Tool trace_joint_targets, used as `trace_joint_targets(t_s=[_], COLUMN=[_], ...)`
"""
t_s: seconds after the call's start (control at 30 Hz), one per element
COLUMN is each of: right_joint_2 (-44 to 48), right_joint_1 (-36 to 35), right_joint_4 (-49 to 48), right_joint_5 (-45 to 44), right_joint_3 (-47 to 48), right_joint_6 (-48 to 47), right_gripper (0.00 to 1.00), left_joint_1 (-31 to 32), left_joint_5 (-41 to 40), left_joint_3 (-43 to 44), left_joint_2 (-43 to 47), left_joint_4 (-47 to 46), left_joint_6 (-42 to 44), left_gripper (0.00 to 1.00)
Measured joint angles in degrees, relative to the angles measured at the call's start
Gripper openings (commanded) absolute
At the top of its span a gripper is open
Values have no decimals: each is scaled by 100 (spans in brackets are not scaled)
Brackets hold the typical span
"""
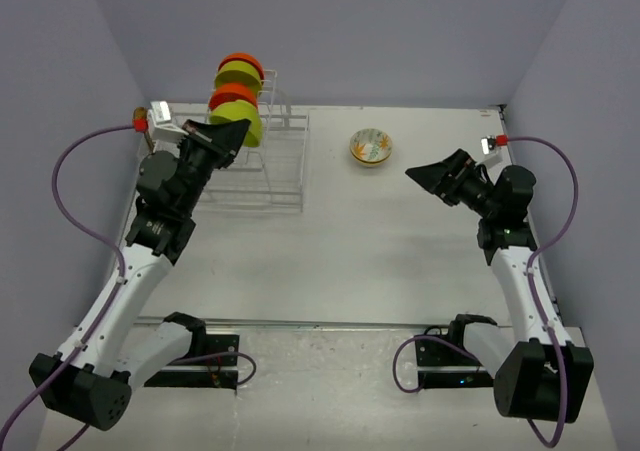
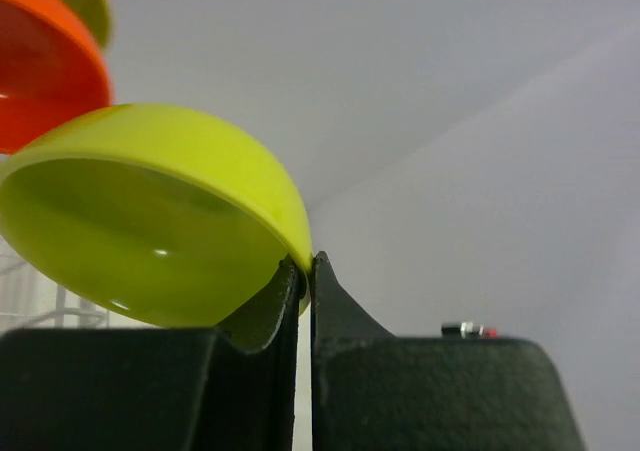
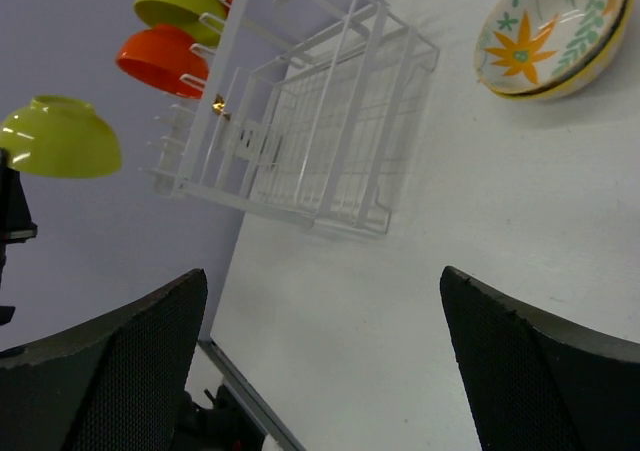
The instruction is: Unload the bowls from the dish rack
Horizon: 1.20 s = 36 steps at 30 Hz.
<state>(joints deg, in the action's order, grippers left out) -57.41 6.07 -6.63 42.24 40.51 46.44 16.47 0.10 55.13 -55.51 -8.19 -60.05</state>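
Left hand was pressed together on the rim of a glossy lime-green round bowl, pinching it. We saw that bowl held off the wires, at the 6 o'clock end of the row on the white wire-frame dish rack. The rack sat at 11 o'clock on the white counter. Toward 12 o'clock in the rack's upright section stood a glossy orange bowl, a second lime-green bowl and a second orange bowl. A white floral-patterned bowl sat on the counter at 1 o'clock. Right hand was spread and empty at 2 o'clock.
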Motion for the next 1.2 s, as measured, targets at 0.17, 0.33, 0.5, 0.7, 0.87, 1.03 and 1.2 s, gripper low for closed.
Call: trace_joint_targets(t_s=[0.17,0.33,0.5,0.7,0.87,1.03,1.2], right_joint_2=[627,1204,737,136,-472,-785,-938], right_joint_1=[-66,-216,-1084,-1834,-2127,-2422,-2597], right_joint_4=[-243,535,2459,4118,5125,5554,5646], right_joint_5=[409,352,-793,-1836,-2352,-2592,-2614], right_joint_3=[-37,579,2430,3351,3543,3641,3657], right_joint_6=[208,-114,-1150,-2024,-2337,-2424,-2496], right_gripper=[99,99,99,98,97,96,86], left_joint_1=[1034,2002,3379,3875,4157,4249,4249], left_joint_5=[688,1152,992,997,1134,1322,1427], left_joint_3=[-57,389,780,793,817,1174,1805], left_joint_2=[295,-376,-1320,-1655,-1908,-2568,-3289], left_joint_4=[-317,-223,503,1397,1685,2284,3051], left_joint_6=[1340,2767,4428,5886,6891,7659,8159], left_gripper=[0,0,0,0,0,0,0])
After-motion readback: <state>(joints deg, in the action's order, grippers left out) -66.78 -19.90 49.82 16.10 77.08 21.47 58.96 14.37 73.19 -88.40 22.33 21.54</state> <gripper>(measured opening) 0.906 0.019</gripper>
